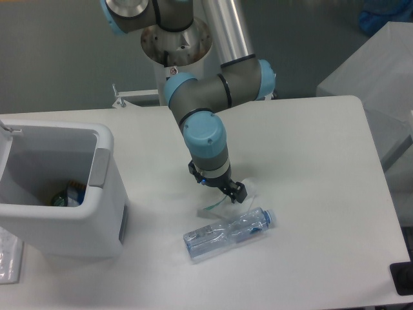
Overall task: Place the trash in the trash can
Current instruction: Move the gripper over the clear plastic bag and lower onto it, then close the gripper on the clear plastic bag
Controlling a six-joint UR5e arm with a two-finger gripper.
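On the left we see the trash can [103, 213], a big white bin with a thick rim and a grey panel on its near-right side, standing on the counter [310, 161]. Something with green and blue print already lies at its bottom, though we cannot tell what it is. Both pieces of trash we can make out are not yet in it, so we judge the task barely under way. Moving right, our claw [219, 187] hangs low just above the crumpled clear wrapper [216, 205] with its green bit; its fingers look spread and nothing is in them. Just below lies the crushed clear bottle [226, 234], on its side, bluish cap pointing right, well apart from the bin
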